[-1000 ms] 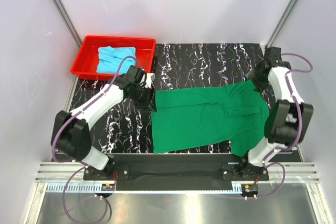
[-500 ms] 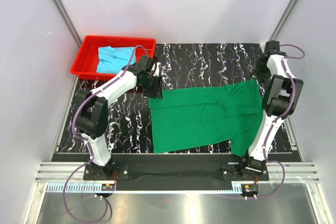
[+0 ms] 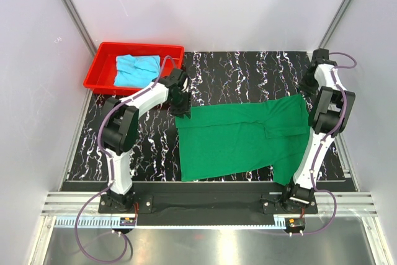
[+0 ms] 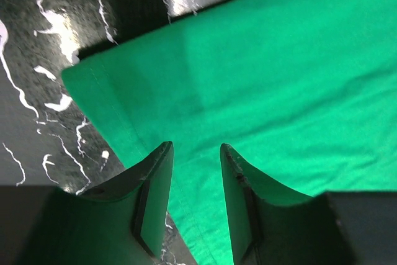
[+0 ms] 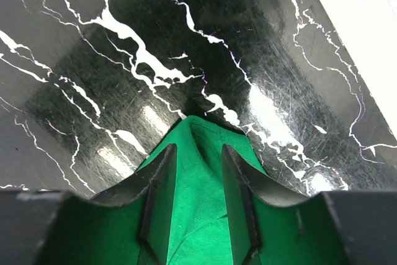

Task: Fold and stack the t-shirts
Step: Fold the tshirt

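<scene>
The dark green t-shirt (image 3: 242,138) lies spread flat on the black marble table (image 3: 248,69). My left gripper (image 3: 182,108) is over its far left corner, jaws open, with the flat hem (image 4: 118,116) below the fingers (image 4: 155,178). My right gripper (image 3: 305,88) is at the shirt's far right corner. In the right wrist view its jaws (image 5: 198,148) stand apart astride a raised ridge of green cloth (image 5: 201,203). The light cyan-blue t-shirt (image 3: 135,69) lies crumpled in the red tray.
The red tray (image 3: 99,69) stands at the table's far left corner, just behind my left arm. White walls with metal posts (image 3: 68,4) close in both sides. The table's right edge (image 5: 347,4) runs close beside my right gripper.
My left gripper moved down over the shirt's far left corner, its elbow swinging inward. The right arm straightened toward the far right corner. That left corner of the cloth shifted slightly.
</scene>
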You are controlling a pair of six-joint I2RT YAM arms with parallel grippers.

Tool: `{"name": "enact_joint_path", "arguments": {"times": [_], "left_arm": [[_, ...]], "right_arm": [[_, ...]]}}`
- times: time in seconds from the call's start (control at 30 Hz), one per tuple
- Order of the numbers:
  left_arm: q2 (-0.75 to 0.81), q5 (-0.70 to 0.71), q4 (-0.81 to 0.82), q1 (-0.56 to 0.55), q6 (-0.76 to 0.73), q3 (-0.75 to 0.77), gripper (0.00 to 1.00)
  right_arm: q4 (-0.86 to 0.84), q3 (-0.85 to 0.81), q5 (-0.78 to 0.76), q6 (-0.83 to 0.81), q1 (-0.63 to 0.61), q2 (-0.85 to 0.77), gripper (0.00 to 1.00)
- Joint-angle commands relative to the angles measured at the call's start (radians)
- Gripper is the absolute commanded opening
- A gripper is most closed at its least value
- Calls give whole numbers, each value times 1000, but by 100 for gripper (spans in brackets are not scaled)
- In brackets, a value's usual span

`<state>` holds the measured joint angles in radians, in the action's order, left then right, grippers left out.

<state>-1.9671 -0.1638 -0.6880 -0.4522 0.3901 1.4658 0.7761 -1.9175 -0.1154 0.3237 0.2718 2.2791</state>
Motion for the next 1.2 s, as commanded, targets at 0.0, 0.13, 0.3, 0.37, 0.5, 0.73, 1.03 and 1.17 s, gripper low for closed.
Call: {"name": "enact_joint_path", "arguments": {"times": [0.0, 0.13, 0.3, 0.37, 0.5, 0.73, 1.03, 1.17], "left_arm": [[-22, 41, 15, 3, 18, 42, 42], [-24, 43, 16, 3, 18, 36, 42], [-32, 64, 8, 3, 18, 39, 42], [-39, 72, 10, 4, 21, 34, 42], [-64, 81, 13, 4, 30, 22, 42], [-84, 106, 28, 4, 35, -16, 42], [-111, 119, 36, 13, 61, -18, 42], [-137, 115, 35, 17, 76, 37, 42]], "right_arm": [[-18, 9, -1, -15, 6, -12, 42], [-26, 17, 8, -15, 7, -3, 41], [-34, 14, -19, 9, 9, 14, 29], [-55, 31, -56, 43, 15, 8, 23], [-80, 41, -157, 115, 27, 16, 3], [-132, 83, -204, 222, 32, 3, 0], [-123, -167, -133, 249, 29, 167, 0], [-107, -307, -119, 253, 21, 236, 0]]}}
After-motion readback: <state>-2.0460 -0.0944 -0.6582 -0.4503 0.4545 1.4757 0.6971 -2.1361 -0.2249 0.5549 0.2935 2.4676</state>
